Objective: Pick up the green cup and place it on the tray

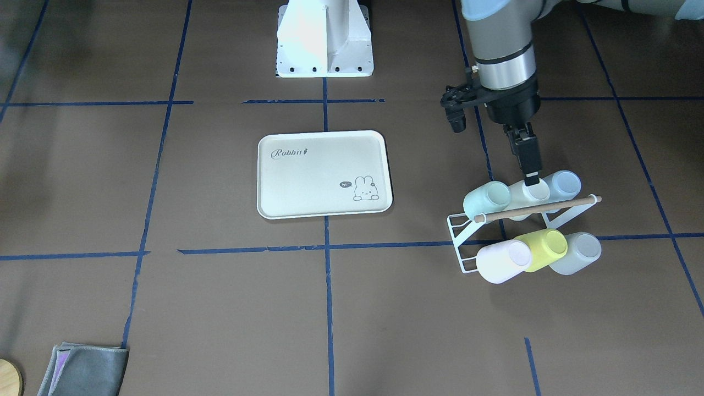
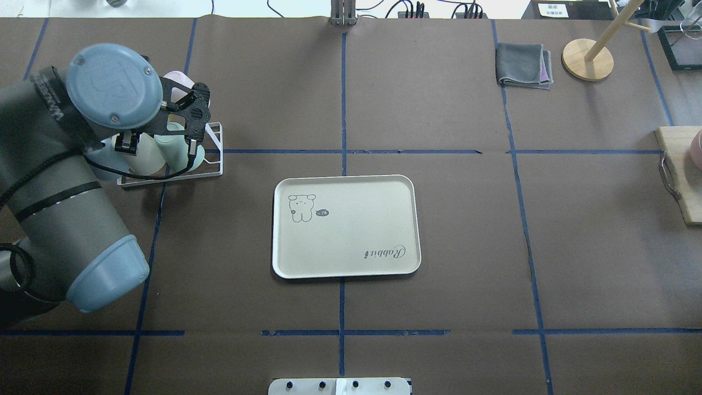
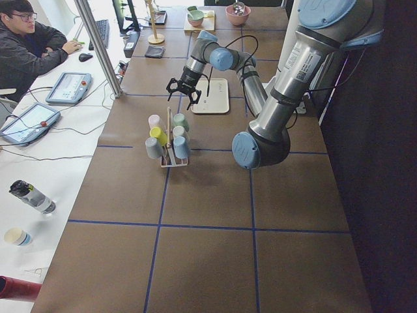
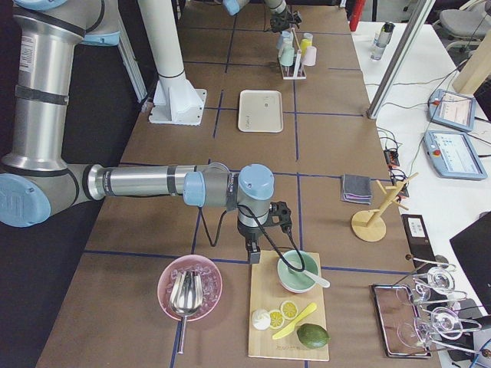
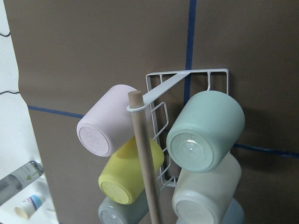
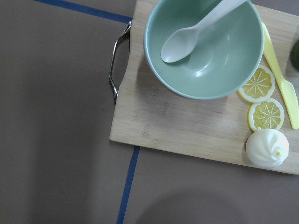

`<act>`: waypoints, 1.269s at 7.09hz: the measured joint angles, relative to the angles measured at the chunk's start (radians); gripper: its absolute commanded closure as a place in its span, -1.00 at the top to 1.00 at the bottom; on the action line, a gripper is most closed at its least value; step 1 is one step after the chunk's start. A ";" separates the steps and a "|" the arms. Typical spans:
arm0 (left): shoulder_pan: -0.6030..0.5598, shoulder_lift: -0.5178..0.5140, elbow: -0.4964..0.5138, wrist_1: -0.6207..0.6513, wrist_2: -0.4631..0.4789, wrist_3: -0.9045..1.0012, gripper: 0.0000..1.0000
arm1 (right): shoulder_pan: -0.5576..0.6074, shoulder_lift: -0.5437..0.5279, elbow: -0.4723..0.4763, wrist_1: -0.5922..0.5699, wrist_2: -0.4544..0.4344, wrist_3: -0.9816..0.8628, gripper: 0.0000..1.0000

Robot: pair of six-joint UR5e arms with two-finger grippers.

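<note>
My left gripper [image 1: 531, 178] hangs point-down over the white wire rack [image 1: 460, 237]. Its tip is high above the tray-facing end of the rack's row nearer my base, by the green cup, and it touches no cup. From above my wrist hides most of its fingers, but the gripper stands wide open. The green cup [image 1: 487, 199] rests tilted on the rack, base outward, at the end of that same row. It is just beside the cream cup in the middle, on the rack's end that faces the tray [image 1: 308, 187]. A pale blue cup [image 1: 564, 183] sits at the row's other end. The rack's far row carries a pale pink cup [image 1: 501, 262], a yellow-green cup [image 1: 544, 249] and a grey cup [image 1: 577, 253]. A wooden rod [image 1: 536, 208] runs along the rack's top between the two rows. The tray lies flat on the table [image 1: 165, 308], well apart from the rack. My right gripper [image 4: 253, 254] is far from the rack, over the edge of a wooden board [image 4: 288, 322] that bears a green bowl [image 4: 298, 272]. Its fingers stand wide open.
</note>
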 measured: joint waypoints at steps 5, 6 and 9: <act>0.109 -0.025 0.000 0.220 0.248 0.171 1.00 | 0.000 -0.012 -0.004 0.000 -0.001 0.000 1.00; 0.132 -0.030 0.004 0.221 0.250 0.176 1.00 | 0.000 -0.014 -0.006 0.000 0.000 0.000 1.00; 0.190 -0.028 0.018 0.218 0.294 0.256 1.00 | 0.000 -0.019 -0.012 0.000 -0.001 0.000 1.00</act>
